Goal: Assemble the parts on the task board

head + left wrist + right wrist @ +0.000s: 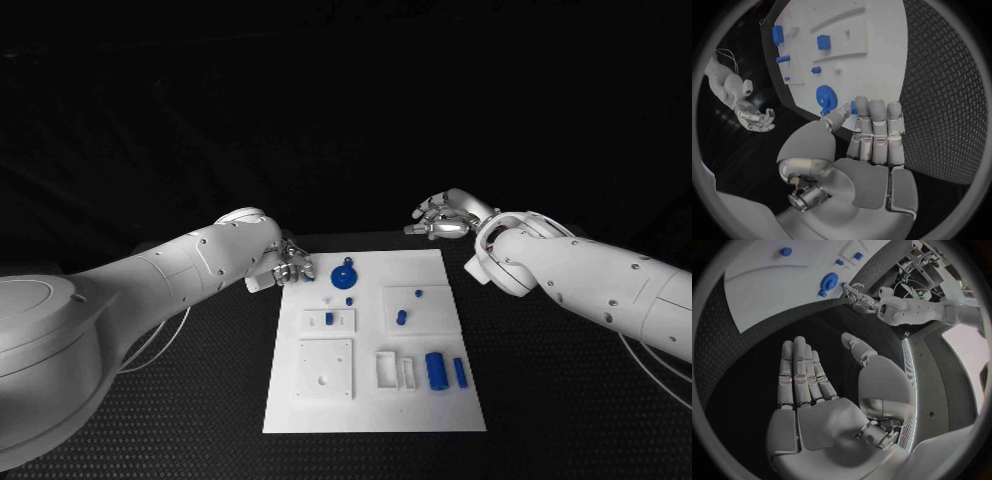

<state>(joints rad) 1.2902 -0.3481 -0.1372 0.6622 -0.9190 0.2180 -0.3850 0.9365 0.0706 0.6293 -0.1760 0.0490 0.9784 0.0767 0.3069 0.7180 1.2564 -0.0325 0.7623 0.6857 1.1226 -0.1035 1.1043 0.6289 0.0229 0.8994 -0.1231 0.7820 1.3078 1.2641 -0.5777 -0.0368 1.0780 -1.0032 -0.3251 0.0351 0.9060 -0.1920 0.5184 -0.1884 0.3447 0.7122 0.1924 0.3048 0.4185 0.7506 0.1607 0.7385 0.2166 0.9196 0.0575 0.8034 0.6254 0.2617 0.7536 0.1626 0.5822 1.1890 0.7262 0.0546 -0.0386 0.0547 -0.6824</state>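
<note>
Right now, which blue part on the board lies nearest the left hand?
The small blue piece at the board's far end, right at the left hand's fingertips. The other blue parts are the round disc just beside it, and pegs and blocks lying farther down the board.

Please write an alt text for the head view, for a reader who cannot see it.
A white task board with small blue parts lies on a black table. The left hand is at its far left corner; the right hand hovers open beyond its far edge.

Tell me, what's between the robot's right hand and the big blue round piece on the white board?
Nothing. In the head view, only bare white task board and black table lie between the right hand and the blue round part.
</note>
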